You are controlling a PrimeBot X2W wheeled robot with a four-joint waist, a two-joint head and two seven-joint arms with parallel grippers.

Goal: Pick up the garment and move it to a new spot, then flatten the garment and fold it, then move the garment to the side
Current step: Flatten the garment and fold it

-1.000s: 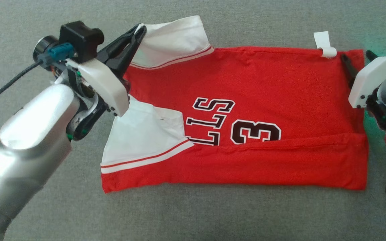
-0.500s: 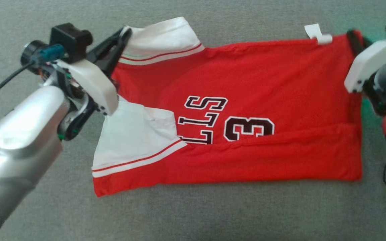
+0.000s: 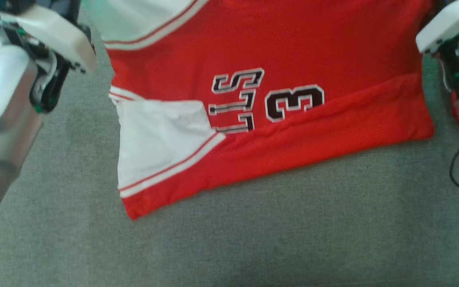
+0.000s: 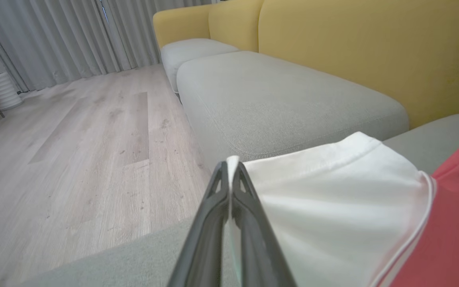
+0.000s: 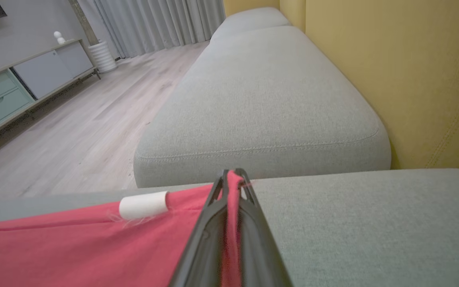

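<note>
The garment [image 3: 293,52] is a red jersey with black numbers and white sleeves [image 3: 161,135]. Its far edge runs off the top of the head view, and its near hem lies slanted on the grey cushion [image 3: 293,239]. My left gripper [image 4: 229,165] is shut on the edge of the far white sleeve [image 4: 333,207]. My right gripper [image 5: 234,174] is shut on the red corner of the garment [image 5: 94,247], beside a white tag [image 5: 144,204]. In the head view the white wrist covers of the left arm [image 3: 50,30] and right arm [image 3: 448,24] flank the garment.
A yellow backrest [image 4: 373,52] rises behind the cushions. A second grey cushion [image 5: 261,99] adjoins this one. Wooden floor [image 4: 74,139] lies beyond the cushion edge, with a low cabinet [image 5: 14,91] and curtains further off. A black cable [image 3: 458,171] loops by my right arm.
Both grippers have moved toward the top of the head view with the garment's far edge. The garment looks closer, its top is cut off, and its near hem now slants.
</note>
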